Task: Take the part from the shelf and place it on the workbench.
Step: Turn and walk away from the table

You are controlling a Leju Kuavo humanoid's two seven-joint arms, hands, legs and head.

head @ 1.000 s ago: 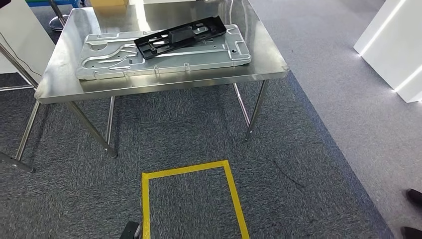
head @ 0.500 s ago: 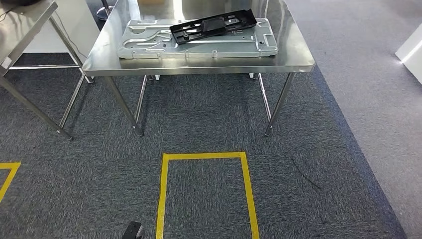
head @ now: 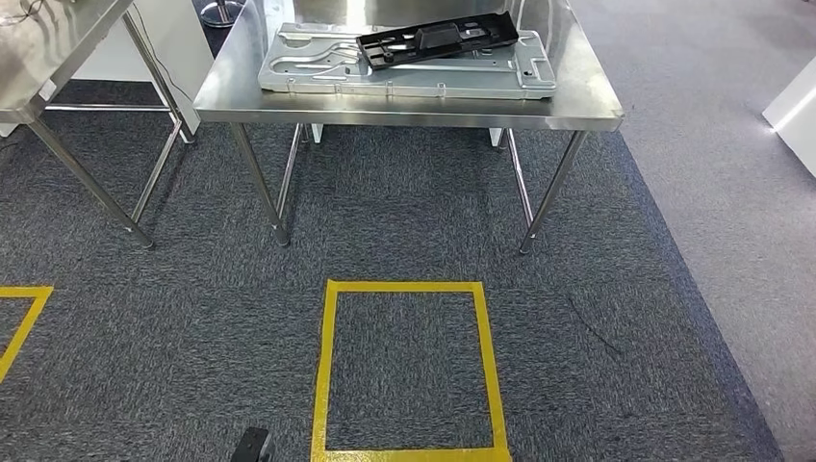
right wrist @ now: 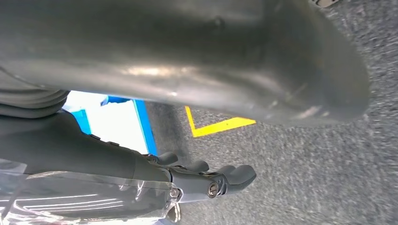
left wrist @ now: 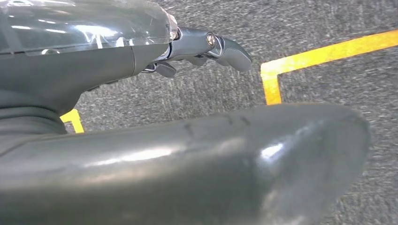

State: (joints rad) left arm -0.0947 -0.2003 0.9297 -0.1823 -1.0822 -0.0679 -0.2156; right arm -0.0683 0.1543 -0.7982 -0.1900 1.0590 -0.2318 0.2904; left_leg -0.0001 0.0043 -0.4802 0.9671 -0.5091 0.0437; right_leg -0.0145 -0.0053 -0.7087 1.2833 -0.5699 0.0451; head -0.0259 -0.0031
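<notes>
Workbench (head: 221, 96) in the head view carries the black part (head: 438, 39) atop a grey metal panel (head: 404, 75); it looks light, stiff, best gripped along an edge. Wrist views show the left hand (left wrist: 197, 49) and right hand (right wrist: 202, 178) empty, fingers loosely apart.

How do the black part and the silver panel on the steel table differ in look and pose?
The black part is dark, narrow and slimmer; the silver panel is pale metal, broad and larger. The black part lies on top of the silver panel, skewed across it; the silver panel lies flat on the steel table. Both are flat with cutouts.
</notes>
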